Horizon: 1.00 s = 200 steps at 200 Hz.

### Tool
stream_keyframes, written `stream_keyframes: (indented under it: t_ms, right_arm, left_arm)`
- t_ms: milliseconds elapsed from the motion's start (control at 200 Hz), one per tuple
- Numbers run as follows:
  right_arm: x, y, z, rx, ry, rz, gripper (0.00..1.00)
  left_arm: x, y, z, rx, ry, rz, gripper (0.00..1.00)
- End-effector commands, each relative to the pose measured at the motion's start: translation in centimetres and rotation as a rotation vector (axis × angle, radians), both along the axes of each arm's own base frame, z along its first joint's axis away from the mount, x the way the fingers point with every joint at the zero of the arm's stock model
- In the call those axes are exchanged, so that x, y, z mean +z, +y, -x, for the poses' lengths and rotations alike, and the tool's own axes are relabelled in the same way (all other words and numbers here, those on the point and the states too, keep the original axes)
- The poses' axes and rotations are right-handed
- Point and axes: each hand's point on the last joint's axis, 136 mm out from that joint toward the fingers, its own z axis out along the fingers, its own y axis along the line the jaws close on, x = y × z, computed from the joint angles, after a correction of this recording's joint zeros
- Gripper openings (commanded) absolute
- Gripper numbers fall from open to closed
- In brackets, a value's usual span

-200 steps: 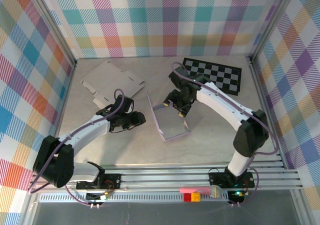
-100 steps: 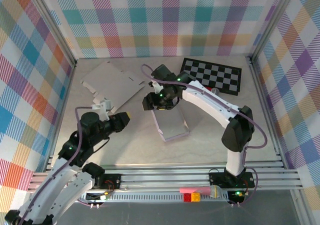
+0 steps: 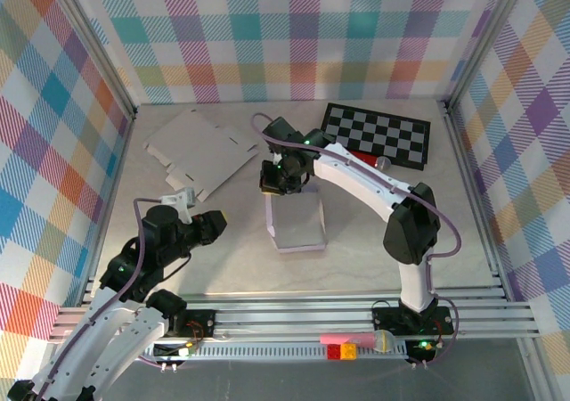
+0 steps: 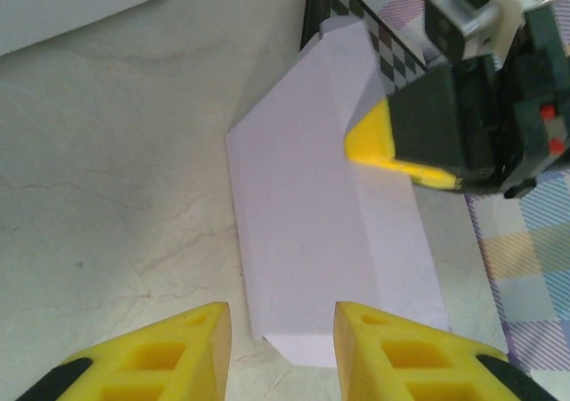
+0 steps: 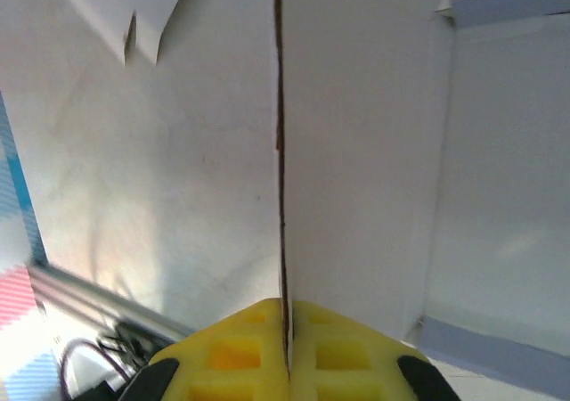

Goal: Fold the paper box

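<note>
Since the earlier frames the paper box (image 3: 297, 225) is being turned from a slanted position to a straighter one. The left arm is being drawn back from it, toward the near left side.

The right arm is being stretched from its base in a long arc past the right side of the box. Its wrist is being bent down over the far left corner of the box. The right gripper (image 3: 280, 180) is being pressed closed on the box there. In the right wrist view a thin edge of the paper is being pinched between the two yellow pads (image 5: 236, 352).

The left arm is being held folded and raised, left of the box, with the wrist pointed at it. The left gripper (image 3: 209, 225) is being kept partly open, with its fingers (image 4: 178, 356) apart. Nothing is being held or touched by it, and a gap is being left between it and the box.

The box is being supported by the table (image 3: 365, 249), near its middle. A flat cardboard sheet (image 3: 200, 147) is lying to the far left of the box, and a checkered board (image 3: 383, 134) to its far right.
</note>
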Motion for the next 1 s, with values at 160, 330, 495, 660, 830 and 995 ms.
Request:
stream_keyframes:
  t_ms: [160,330,495,660,830,995]
  right_arm:
    - [4.0,-6.6,-2.5,-0.758,0.006,0.045,0.0]
    - [4.2,-10.7,-2.3,-1.146,0.053,0.173,0.0]
    - [5.3,-11.2,-3.6,-1.232,0.052,0.179,0.02]
    - [4.4,-11.0,-4.5,-1.24,0.079,0.132,0.22]
    - [5.1,-11.4,-5.9,-1.159,0.019,0.09,0.34]
    - [9.2,-11.6,-9.8,-0.845,-0.239,-0.023,0.43]
  left_arm:
    - [-0.2,-0.4,1.7,-0.067,0.036,0.003,0.35]
    - [-0.2,-0.9,2.8,-0.126,0.06,0.002,0.35]
    - [0.3,-1.0,3.9,-0.18,0.065,-0.019,0.37]
    - [0.6,-0.8,4.6,-0.203,0.069,-0.043,0.38]
    - [0.1,-0.5,4.3,-0.181,0.087,-0.064,0.41]
    - [-0.4,-0.4,2.6,-0.154,0.123,-0.13,0.47]
